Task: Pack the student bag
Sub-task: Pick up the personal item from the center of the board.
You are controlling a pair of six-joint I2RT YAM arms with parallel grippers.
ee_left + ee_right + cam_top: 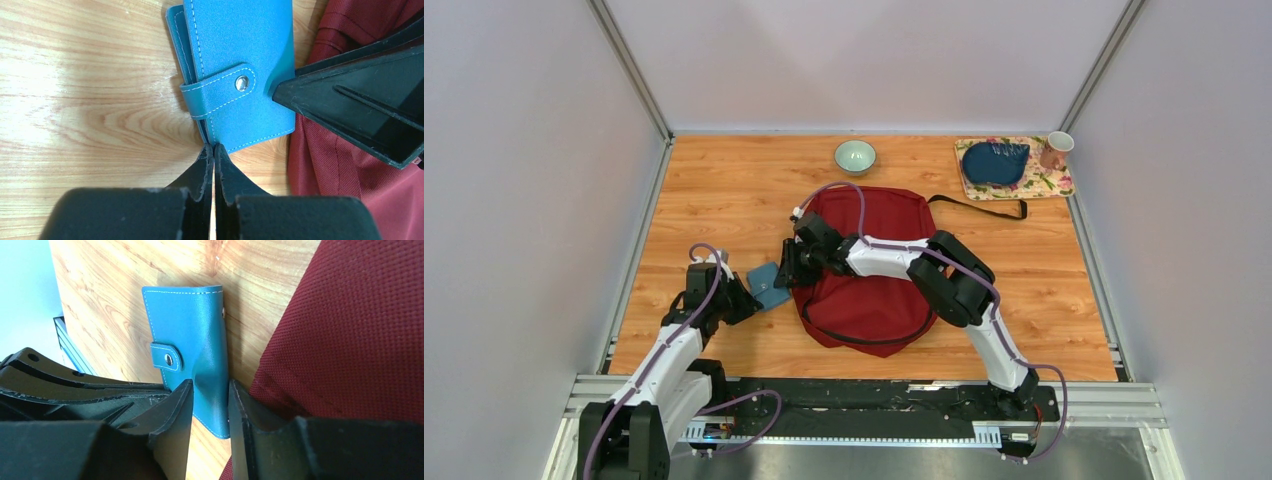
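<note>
- Top: bag (864,305) lies mid-table (724,180), looks soft and floppy; best taken by its zipper rim.
- Left wrist: left gripper (214,146) clenched, tips against wallet (240,65) corner.
- Right wrist: right gripper (210,385) pinches the light, bendy wallet.

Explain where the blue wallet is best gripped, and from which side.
On the blue wallet, probably the folded spine opposite the snap strap, approached from the student bag side. It is thin and lies on the table, so jaws must pinch across its thickness at an edge; the right gripper brackets that edge.
</note>
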